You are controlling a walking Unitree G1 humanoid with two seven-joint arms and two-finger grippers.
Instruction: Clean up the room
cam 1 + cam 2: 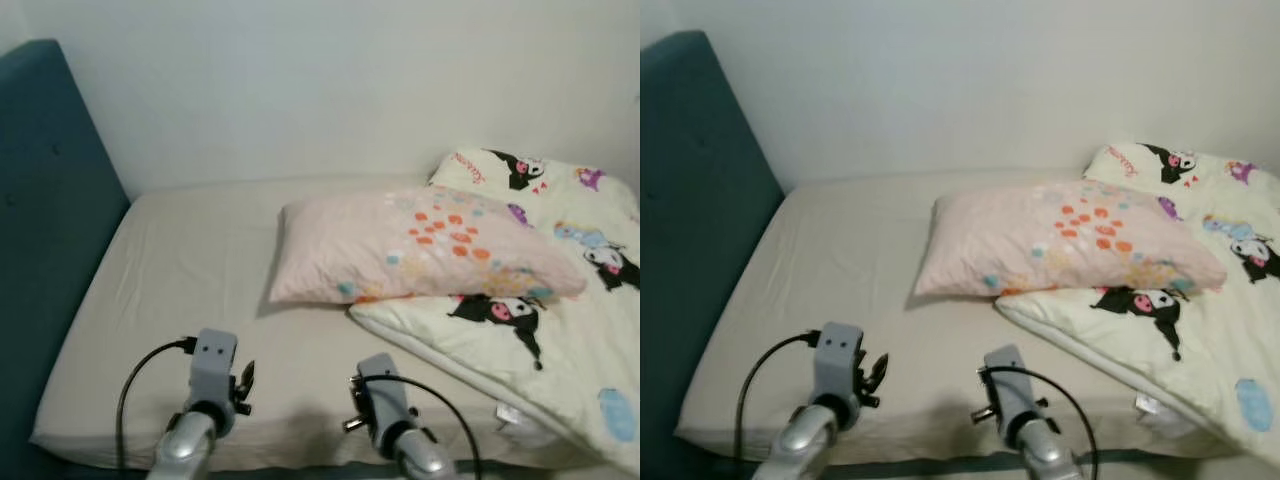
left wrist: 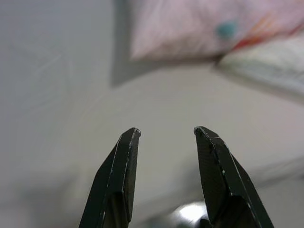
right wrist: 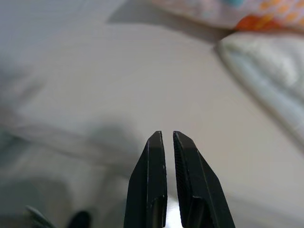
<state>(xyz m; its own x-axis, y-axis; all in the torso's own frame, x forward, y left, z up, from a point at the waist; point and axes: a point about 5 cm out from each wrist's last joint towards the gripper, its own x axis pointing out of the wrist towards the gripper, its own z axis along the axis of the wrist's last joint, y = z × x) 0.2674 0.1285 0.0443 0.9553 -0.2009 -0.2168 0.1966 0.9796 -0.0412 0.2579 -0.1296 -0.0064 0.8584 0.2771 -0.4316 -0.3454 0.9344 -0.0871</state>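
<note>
Start with your left tool (image 2: 164, 130): its two black fingers stand apart with a clear gap between the tips, and nothing sits in that gap. It hovers above the near edge of the bed (image 1: 200, 260), aimed across the bare sheet toward the pillow (image 1: 420, 250), touching nothing. Your right tool (image 3: 165, 134) has its fingers drawn together, only a sliver of light between them, gripping nothing; it also hangs over the front of the mattress, pointed at the sheet near the folded edge of the quilt (image 1: 560, 340).

Both arms are raised side by side at the foot of the view, which reads as a ready stance before a reach rather than a grasp under way.

Moving outward, the pink pillow with orange and teal spots lies across the middle of the bed, well away from the blue headboard (image 1: 50, 250) on your left. Its right end rests on the cartoon-print quilt, which is bunched over the right side of the mattress and droops off the near corner. That overlap is probably why the bedding looks untidy: the pillow belongs by the headboard and the quilt wants spreading. Expect the pillow to sag when gripped at one corner.
</note>
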